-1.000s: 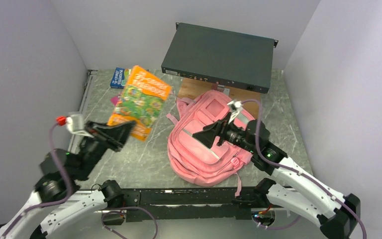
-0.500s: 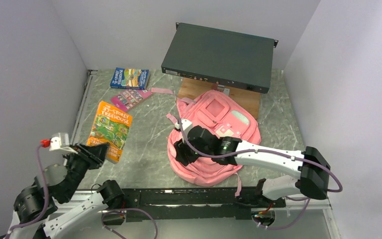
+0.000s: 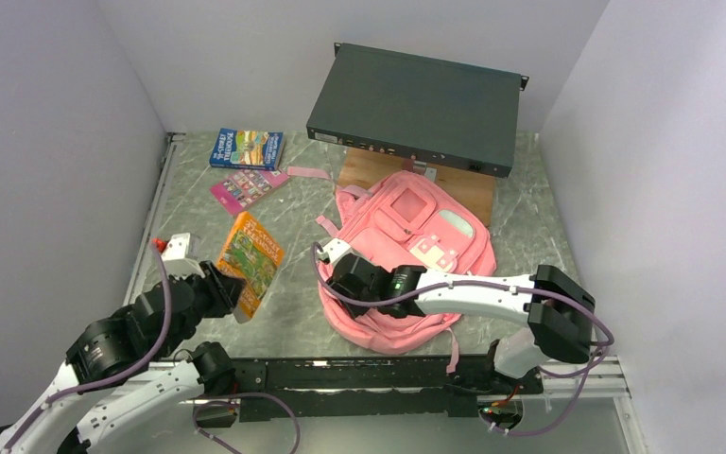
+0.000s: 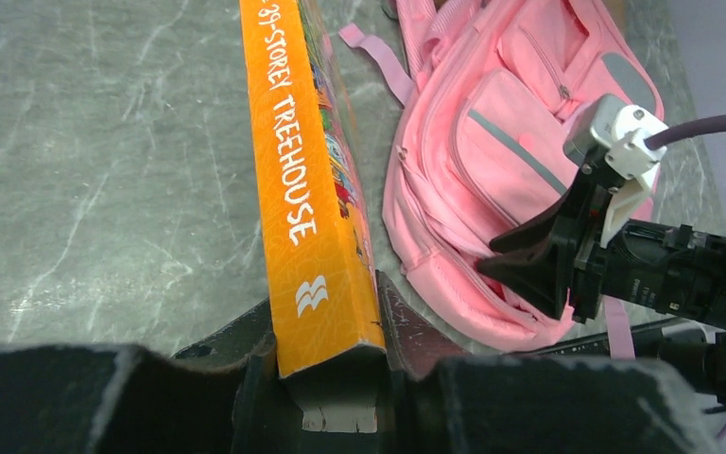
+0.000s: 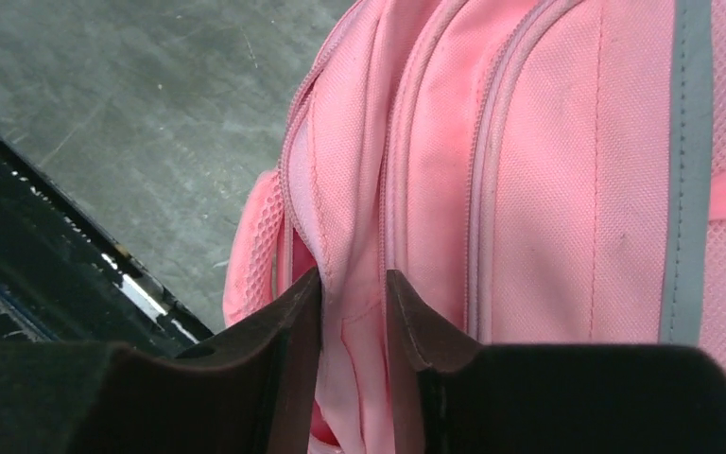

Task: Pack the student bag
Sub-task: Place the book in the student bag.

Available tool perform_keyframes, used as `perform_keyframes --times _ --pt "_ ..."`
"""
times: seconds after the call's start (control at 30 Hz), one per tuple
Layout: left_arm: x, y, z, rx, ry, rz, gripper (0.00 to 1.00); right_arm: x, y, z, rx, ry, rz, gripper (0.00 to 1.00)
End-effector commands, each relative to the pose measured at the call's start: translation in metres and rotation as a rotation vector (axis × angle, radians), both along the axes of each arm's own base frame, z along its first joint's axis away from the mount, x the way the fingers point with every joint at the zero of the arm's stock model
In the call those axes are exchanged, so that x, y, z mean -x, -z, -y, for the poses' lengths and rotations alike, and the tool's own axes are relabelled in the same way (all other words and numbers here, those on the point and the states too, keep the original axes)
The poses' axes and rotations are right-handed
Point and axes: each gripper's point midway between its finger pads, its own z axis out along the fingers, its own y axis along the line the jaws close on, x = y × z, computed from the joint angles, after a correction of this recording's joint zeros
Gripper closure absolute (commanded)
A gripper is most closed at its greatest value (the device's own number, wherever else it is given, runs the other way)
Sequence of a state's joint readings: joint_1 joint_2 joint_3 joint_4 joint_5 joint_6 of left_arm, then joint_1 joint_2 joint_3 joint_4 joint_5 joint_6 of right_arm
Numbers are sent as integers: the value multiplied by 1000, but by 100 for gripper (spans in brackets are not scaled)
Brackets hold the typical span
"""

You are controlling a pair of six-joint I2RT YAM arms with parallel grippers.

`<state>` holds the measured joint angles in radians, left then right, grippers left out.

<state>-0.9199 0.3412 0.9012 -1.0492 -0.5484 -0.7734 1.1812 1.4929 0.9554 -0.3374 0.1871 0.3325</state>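
Note:
The student bag, a pink backpack, lies flat in the middle of the table with its front pockets up. My right gripper is at the bag's near left edge. In the right wrist view its jaws pinch a fold of the bag's pink fabric by a zip seam. My left gripper is shut on the lower end of an orange "39-Storey Treehouse" book, left of the bag. The left wrist view shows the book spine-up between the jaws, with the bag and the right gripper beyond.
A black rack unit rests on a wooden block behind the bag. A blue book, a pink booklet and a loose pink strap lie at the back left. A black rail runs along the near edge.
My left arm lowered the orange book from high up to a lower spot still well above the table, nearer the front. My right gripper moved from over the bag to its near left edge and closed on the fabric.

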Motion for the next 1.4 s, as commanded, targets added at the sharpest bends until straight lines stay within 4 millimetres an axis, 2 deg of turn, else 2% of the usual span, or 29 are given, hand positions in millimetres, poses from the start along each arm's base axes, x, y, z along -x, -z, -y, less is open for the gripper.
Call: perform_keyframes --times 0.0,0.1,0.4,0.7,0.87,1.0,1.1,1.13,1.2,1.27,1.37 --pt "-6 -23 29 95 79 43 100 -21 -14 9 66 81 119 78" --pt "-3 -21 43 100 140 20 100 -30 -32 13 53 103 176 100" --pt "13 -35 77 114 320 -52 100 -61 -132 15 -141 162 375 100" --pt "28 -45 114 299 449 -102 100 -96 -181 27 -289 272 390 100" --pt "32 -26 151 446 521 -182 100 -101 -216 32 -410 284 404 100" --pt "27 -4 177 545 529 -274 100 -98 -229 34 -453 273 411 100" --pt "14 3 192 642 523 -245 100 -95 -226 33 -468 263 397 100" --pt "8 -4 198 713 528 -216 100 -94 -223 33 -470 258 391 100" --pt "-1 -2 204 810 525 -217 100 -93 -217 34 -462 265 379 100" --pt "-11 1 208 849 519 -190 100 -92 -214 36 -461 269 369 100" --pt "-21 -5 217 853 541 -128 100 -88 -216 36 -479 259 363 100"
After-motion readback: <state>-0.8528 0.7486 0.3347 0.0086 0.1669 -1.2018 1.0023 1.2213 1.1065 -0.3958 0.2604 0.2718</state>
